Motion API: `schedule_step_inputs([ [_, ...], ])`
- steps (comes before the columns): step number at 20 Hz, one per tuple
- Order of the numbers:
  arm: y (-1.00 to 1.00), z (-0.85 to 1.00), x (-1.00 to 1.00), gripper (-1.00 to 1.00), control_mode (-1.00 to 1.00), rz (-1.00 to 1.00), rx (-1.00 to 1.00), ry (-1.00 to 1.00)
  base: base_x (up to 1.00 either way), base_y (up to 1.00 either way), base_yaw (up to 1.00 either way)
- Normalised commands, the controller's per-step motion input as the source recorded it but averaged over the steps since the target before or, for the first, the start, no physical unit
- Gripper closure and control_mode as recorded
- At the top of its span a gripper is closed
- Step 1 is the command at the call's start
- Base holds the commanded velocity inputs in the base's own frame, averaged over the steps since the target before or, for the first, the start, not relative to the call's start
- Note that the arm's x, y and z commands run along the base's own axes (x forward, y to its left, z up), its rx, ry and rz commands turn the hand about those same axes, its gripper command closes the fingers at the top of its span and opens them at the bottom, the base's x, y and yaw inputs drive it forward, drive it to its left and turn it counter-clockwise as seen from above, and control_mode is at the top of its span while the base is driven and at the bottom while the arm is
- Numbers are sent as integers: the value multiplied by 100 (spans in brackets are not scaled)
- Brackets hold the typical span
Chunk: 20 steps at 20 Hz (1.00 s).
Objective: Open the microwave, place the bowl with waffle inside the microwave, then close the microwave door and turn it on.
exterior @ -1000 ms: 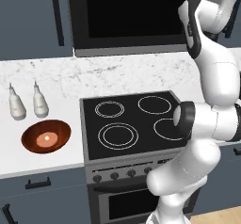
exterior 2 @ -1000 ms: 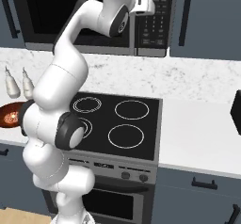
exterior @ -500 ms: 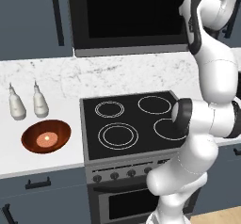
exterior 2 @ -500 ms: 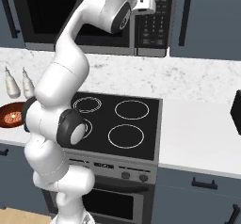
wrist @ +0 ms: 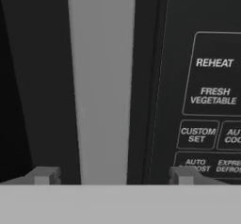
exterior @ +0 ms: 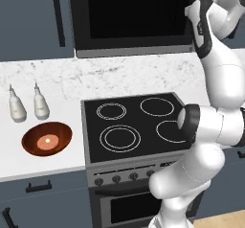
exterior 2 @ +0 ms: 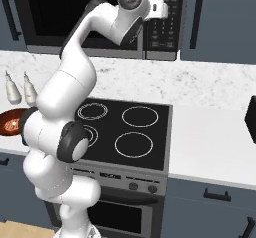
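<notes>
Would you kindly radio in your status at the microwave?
Tool open, straddling the door's steel edge. Microwave door shut. Bowl with waffle on the counter. Nothing in the way.

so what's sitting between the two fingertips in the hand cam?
The door's grey steel edge strip, running vertically, midway between the fingertips. The button panel lies by the right tip.

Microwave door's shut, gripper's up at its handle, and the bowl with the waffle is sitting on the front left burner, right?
Not quite. In the left base view the bowl with the waffle sits on the counter left of the stove, not on a burner. The rest holds.
</notes>
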Motion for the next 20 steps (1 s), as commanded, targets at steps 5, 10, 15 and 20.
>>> schedule_step_inputs([
  [5,2,-46,54,100,-100,0,1,-26,0,0,0],
  [10,5,-11,57,100,-100,1,3,-4,0,0,0],
  [15,11,0,-7,100,-100,9,0,0,0,0,0],
  [20,15,0,-81,100,-100,15,0,-1,0,0,0],
])
